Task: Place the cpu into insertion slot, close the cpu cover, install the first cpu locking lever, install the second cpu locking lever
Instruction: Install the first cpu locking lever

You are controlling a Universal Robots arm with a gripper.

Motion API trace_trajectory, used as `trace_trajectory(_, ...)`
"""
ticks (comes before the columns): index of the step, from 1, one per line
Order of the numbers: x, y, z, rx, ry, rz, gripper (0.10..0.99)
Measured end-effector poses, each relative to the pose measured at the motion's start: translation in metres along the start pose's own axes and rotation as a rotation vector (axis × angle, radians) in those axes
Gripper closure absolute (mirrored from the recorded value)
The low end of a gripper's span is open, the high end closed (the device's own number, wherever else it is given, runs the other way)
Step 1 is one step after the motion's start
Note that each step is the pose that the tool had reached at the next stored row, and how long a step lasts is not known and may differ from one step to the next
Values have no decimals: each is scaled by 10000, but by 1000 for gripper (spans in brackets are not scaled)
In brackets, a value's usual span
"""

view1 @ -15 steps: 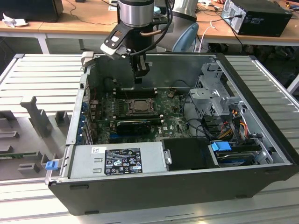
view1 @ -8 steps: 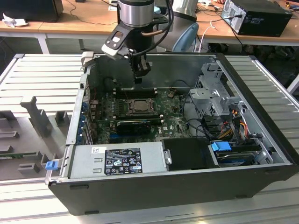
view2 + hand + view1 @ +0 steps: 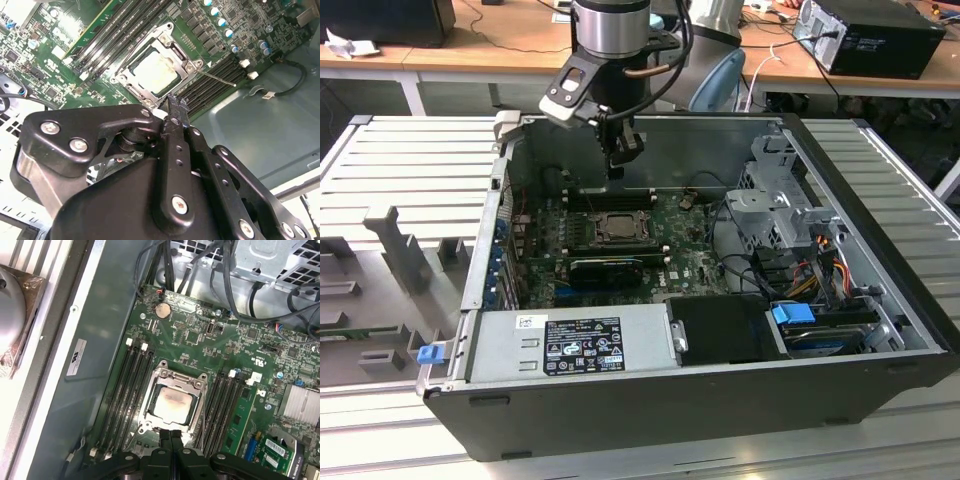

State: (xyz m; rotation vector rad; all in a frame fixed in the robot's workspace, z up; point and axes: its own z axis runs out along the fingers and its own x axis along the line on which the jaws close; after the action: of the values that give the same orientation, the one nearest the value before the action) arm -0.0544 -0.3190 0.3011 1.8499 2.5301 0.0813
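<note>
I'm hovering my claw (image 3: pixel 172 436), tips pressed together and empty, above the cpu (image 3: pixel 172 405), which is sitting under the lowered cpu cover (image 3: pixel 199 399); I'm judging the locking lever (image 3: pixel 216 78) needs pushing down.

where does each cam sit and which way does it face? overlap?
Exterior view: off the arm, outside the computer case, looking down into it; shows the arm and gripper.
First wrist view: on the wrist, looking down past the shut gripper at the cpu inside the cpu cover.
Second wrist view: on the wrist, looking obliquely over the gripper's body.
Shared: all three see the cpu.
</note>
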Motion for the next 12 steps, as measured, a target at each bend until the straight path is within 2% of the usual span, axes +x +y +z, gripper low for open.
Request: trace_trajectory(12,0,0,0,15,25,-555,980)
